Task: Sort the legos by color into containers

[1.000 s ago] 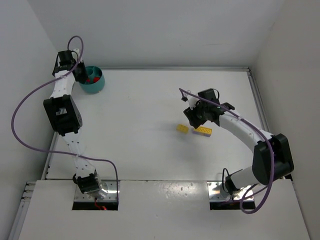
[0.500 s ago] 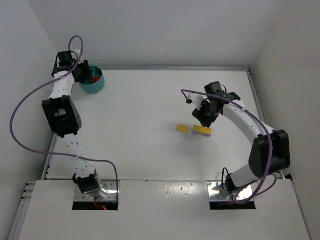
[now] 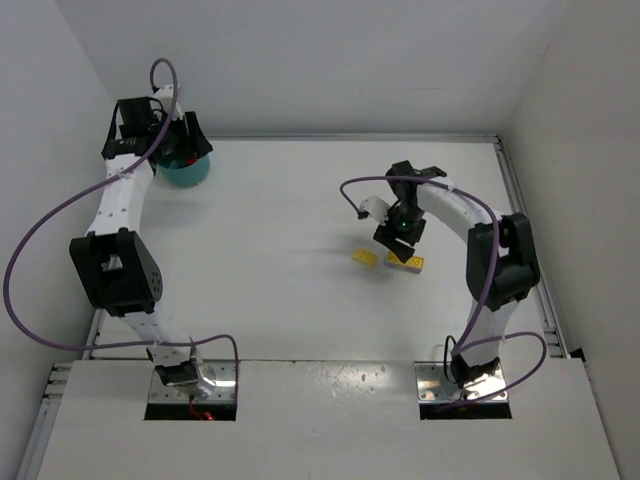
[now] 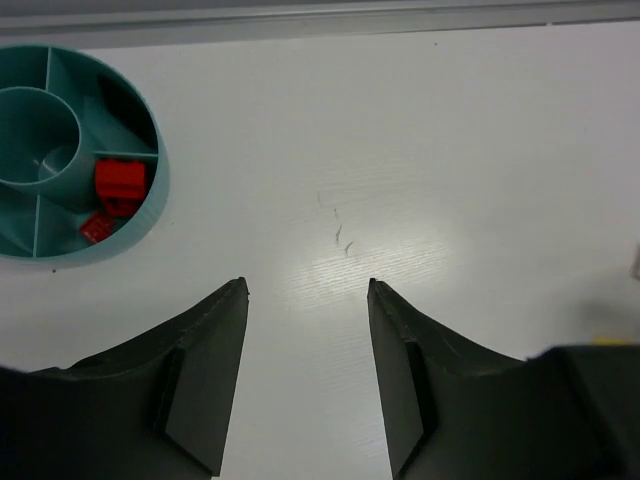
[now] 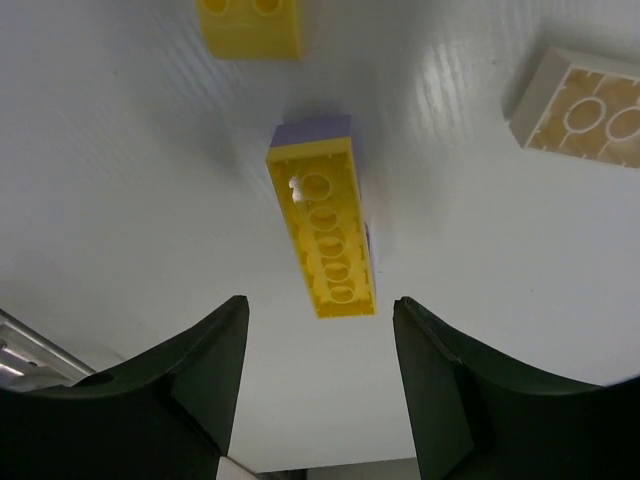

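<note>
Your long yellow lego (image 5: pixel 322 230) lies hollow side up mid-table, with a purple lego (image 5: pixel 312 130) poking out beneath it. Right gripper (image 5: pixel 320 308) hangs over it, spread wide, empty. Teal bowl (image 4: pixel 152 130) holds red legos (image 4: pixel 120 183) in one outer compartment. Left gripper (image 4: pixel 307 292) is near the bowl, wide, empty.

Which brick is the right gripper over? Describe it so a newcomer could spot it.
On the white table, look right of centre, directly under the open right gripper. The long yellow brick lies there; unlike the short yellow brick and pale brick beside it, it is slender, with purple showing beneath.
</note>
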`<state>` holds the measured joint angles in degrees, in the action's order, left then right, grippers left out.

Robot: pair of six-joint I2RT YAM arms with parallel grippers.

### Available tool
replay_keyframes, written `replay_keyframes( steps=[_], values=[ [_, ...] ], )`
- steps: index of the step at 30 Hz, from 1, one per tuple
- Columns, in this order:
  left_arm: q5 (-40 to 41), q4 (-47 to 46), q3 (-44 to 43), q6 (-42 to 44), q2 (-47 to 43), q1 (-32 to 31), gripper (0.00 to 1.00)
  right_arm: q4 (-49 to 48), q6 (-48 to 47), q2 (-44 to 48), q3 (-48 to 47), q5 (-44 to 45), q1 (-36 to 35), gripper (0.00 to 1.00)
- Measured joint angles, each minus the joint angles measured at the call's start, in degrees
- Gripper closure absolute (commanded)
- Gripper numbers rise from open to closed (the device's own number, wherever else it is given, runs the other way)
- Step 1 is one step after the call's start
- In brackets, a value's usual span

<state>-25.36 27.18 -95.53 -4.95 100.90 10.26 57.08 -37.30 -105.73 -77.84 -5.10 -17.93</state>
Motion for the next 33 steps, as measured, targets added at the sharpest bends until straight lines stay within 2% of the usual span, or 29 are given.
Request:
replay_keyframes(
  steps=[13, 21, 24, 26, 27, 29, 30, 33],
  values=[
    [-3.72, -1.86, 8.5, -2.89, -2.6, -0.04, 0.42, 0.9, -0.48, -3.87, 0.15, 3.74, -1.4, 0.4],
    [-4.37, -3.32, 10.36, -4.46, -3.67, -0.13, 0.42, -1.6, -0.52, -6.12, 1.55, 5.68, -1.79, 0.41],
    [-4.46, -4.31, 11.85, -4.76, -4.81, -0.17, 0.42, -3.06, -0.76, -6.75, 2.54, 6.88, -2.01, 0.5],
    [-4.46, -4.74, 13.4, -4.9, -5.86, -0.17, 0.42, -4.02, -0.9, -7.19, 3.06, 7.37, -2.23, 0.6],
    [-4.46, -5.01, 14.27, -5.01, -6.36, -0.24, 0.42, -4.42, -1.01, -7.39, 3.23, 7.54, -2.38, 0.73],
    [-4.48, -5.25, 15.8, -5.09, -7.26, -0.37, 0.42, -4.72, -1.03, -7.58, 3.28, 7.91, -2.47, 0.83],
    [-4.74, -6.16, 17.14, -5.2, -7.85, -0.52, 0.42, -4.76, -0.98, -7.56, 3.28, 7.76, -2.47, 0.93],
    [-6.12, -8.57, 21.75, -5.2, -9.6, -1.36, 0.42, -5.01, -0.61, -7.37, 3.23, 6.91, -2.47, 1.0]
  ],
)
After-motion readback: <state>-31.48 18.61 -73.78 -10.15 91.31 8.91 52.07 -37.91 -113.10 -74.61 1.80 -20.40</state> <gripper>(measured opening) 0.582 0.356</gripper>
